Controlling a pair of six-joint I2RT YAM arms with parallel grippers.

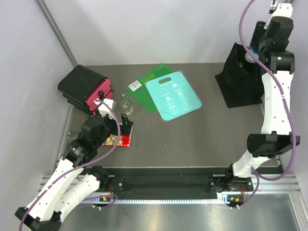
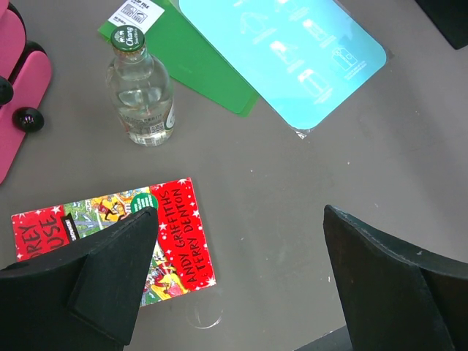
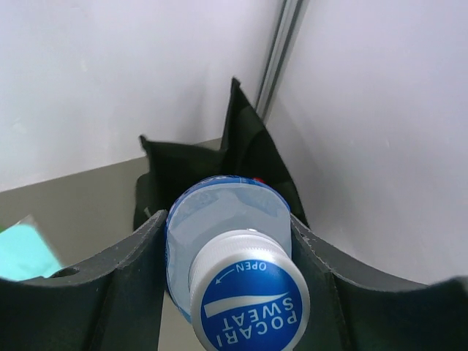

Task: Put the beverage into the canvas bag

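Observation:
The beverage (image 3: pixel 252 306) is a clear plastic bottle with a blue and silver Pocari Sweat cap. My right gripper (image 3: pixel 227 223) is shut on its body, one finger on each side. It hangs high over the far right corner, above the open mouth of the black canvas bag (image 3: pixel 248 157). From above, the bag (image 1: pixel 238 82) stands upright against the right wall, with the right gripper (image 1: pixel 263 41) over its top edge. My left gripper (image 2: pixel 240 219) is open and holds nothing, well above the table beside a red book (image 2: pixel 175 219).
A glass bottle with a green cap (image 2: pixel 140 91) stands beyond the book. A green board (image 2: pixel 197 58) and a teal board (image 2: pixel 292 51) lie at mid table. A black hard case with a pink edge (image 1: pixel 84 89) sits at the far left.

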